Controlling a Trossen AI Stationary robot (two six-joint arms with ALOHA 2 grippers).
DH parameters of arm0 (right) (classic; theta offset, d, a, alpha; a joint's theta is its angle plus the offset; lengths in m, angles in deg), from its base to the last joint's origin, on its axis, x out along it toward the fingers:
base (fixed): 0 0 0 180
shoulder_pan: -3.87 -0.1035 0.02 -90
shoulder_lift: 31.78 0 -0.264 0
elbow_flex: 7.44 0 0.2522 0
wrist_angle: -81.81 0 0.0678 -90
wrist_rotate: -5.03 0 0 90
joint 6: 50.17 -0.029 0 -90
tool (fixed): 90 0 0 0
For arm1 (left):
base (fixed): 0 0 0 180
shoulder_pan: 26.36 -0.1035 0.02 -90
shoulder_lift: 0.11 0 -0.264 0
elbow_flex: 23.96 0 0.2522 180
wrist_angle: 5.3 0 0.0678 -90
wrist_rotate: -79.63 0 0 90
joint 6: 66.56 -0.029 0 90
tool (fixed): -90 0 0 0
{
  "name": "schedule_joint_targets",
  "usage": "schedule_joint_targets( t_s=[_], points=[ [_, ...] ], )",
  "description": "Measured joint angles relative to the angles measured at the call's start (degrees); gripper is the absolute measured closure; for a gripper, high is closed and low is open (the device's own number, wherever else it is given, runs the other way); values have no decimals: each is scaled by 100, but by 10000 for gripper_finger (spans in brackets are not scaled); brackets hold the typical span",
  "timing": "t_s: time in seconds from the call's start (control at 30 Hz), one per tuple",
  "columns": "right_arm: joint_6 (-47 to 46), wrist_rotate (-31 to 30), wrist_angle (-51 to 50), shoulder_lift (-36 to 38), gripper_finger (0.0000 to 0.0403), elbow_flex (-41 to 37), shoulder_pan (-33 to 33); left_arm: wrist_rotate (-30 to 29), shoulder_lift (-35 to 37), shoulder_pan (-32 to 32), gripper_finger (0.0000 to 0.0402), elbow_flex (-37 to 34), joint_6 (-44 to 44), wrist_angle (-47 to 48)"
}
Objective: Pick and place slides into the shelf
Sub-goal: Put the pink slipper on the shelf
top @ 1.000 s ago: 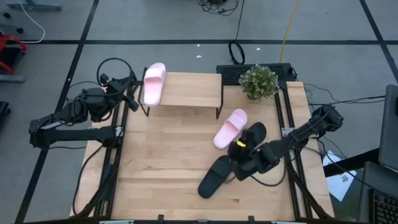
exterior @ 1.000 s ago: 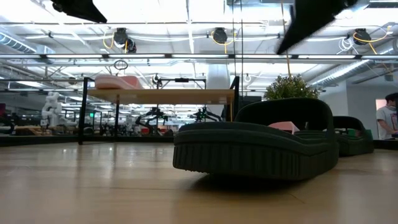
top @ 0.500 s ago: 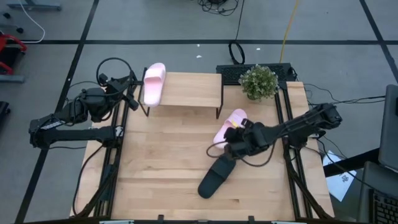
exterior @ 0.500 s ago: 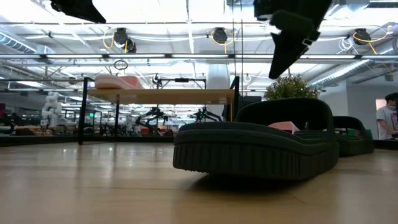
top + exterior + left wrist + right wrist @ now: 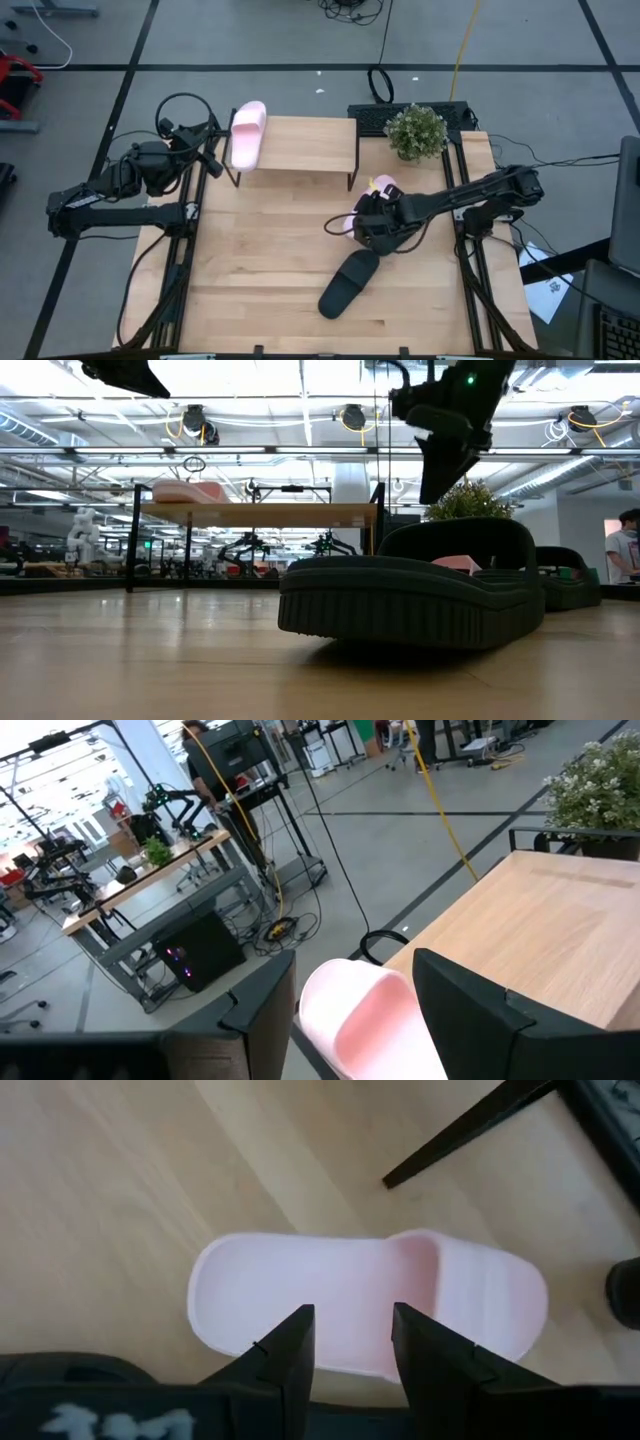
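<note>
The right pincer [image 5: 368,222] hangs over the middle-right of the desk [image 5: 260,270], directly above a pink slide [image 5: 370,1315] lying flat on the wood. Its fingers [image 5: 285,1355] stand a narrow gap apart, holding nothing, with the slide's middle showing between them. One black leg of the shelf [image 5: 300,145] stands near that slide's strap end, so room is tight on that side.

A black slide [image 5: 347,283] lies just beside the pincer toward the desk's front, angled, with a second black slide close at its far end and well clear of the front edge. In the low view the second black slide [image 5: 572,585] sits farther back on the right.

The other pink slide [image 5: 246,134] lies on the shelf top at its left end, its toe overhanging the far edge. The rest of the plank is open. The left pincer [image 5: 355,1010] waits at the shelf's left end, fingers half open, that slide showing between them. A potted plant [image 5: 416,131] stands at the desk's far right corner.
</note>
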Motion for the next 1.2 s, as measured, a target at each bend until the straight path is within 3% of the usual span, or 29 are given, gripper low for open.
schedule_joint_targets(
  t_s=[0.33, 1.2],
  points=[
    [97, 145, -117, -577, 275, -3, 296, 0, 0, -2, 192, -2, 5, -2],
    [25, 117, -730, -587, 275, -3, 663, -2, 0, 0, 192, -2, 57, 1]
  ],
)
